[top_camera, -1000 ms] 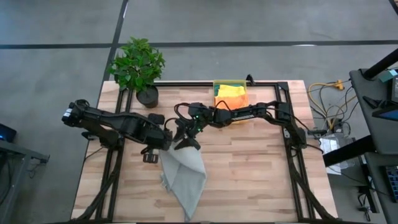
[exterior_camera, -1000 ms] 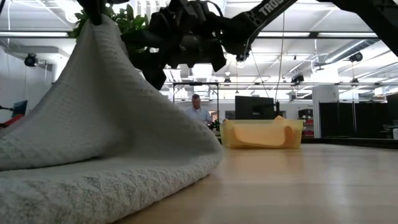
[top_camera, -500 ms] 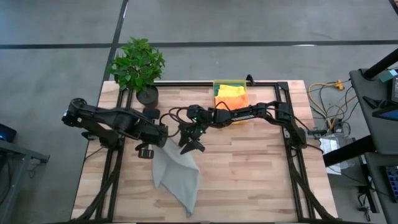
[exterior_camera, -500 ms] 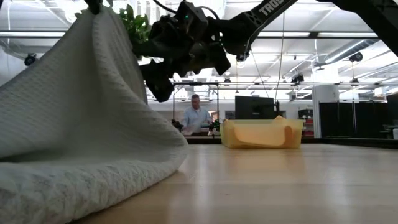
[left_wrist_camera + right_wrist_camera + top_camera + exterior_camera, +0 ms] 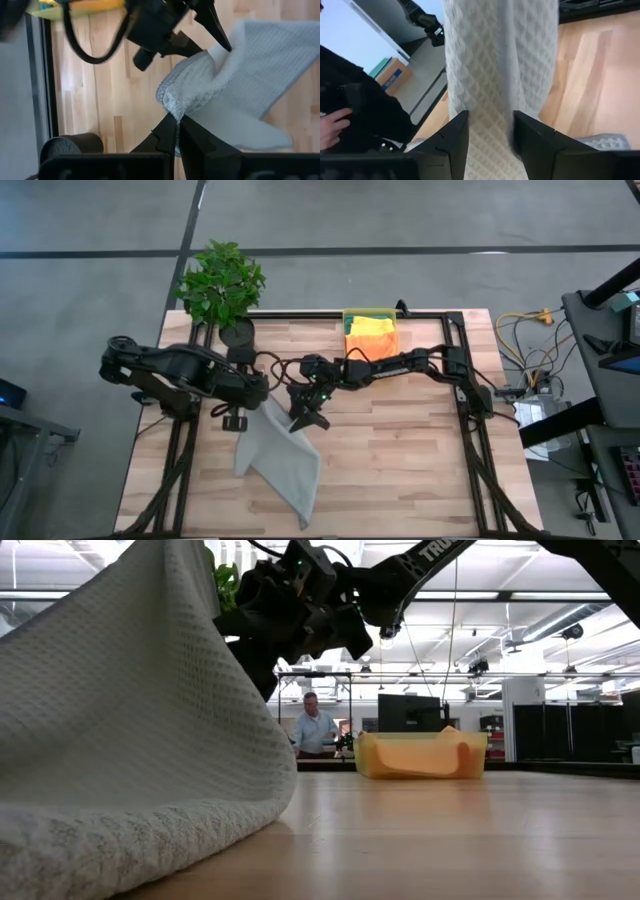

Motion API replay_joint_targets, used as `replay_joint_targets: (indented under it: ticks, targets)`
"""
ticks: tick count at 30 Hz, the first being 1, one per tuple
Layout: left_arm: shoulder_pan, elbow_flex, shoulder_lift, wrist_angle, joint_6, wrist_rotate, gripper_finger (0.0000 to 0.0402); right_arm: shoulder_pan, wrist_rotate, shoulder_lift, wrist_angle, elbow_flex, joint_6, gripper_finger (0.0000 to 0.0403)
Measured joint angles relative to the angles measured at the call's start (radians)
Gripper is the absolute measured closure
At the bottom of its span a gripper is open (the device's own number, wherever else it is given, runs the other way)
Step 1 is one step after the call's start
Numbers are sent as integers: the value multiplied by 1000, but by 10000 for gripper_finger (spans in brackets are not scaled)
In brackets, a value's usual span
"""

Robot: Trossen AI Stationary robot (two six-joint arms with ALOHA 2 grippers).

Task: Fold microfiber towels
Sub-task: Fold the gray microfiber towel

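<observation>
Moved: my left gripper (image 5: 262,392) has carried the light grey waffle-weave microfiber towel (image 5: 283,460) higher, fingers pinching its corner for the fold.
Right gripper (image 5: 312,418): fingers spread around the hanging cloth, not clamping.

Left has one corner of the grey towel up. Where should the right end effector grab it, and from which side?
Probably the raised edge just beside the left end effector's pinch, where the grey towel hangs as a taut sheet. Come in level from the bin side, open fingers straddling that sheet, as the right end effector stands now.
</observation>
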Motion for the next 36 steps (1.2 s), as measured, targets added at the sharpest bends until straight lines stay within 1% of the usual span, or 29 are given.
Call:
replay_joint_targets:
  ticks: [11, 21, 27, 31, 36]
  targets:
    - [0, 50, 0, 0, 4, 1, 402, 20, 20, 0, 0, -42, 2, 259]
    - [-6, 82, 0, 0, 62, 24, 402, 25, 16, 0, -19, -46, 17, 268]
    - [-8, 87, 0, 0, 107, 45, 402, 30, -60, 0, -160, -45, 9, 269]
    - [-8, 85, 0, 0, 111, 47, 402, 43, -65, 0, -290, -46, -46, 269]
    - [-8, 81, 0, 0, 113, 47, 402, 60, -68, 0, -407, -46, -98, 269]
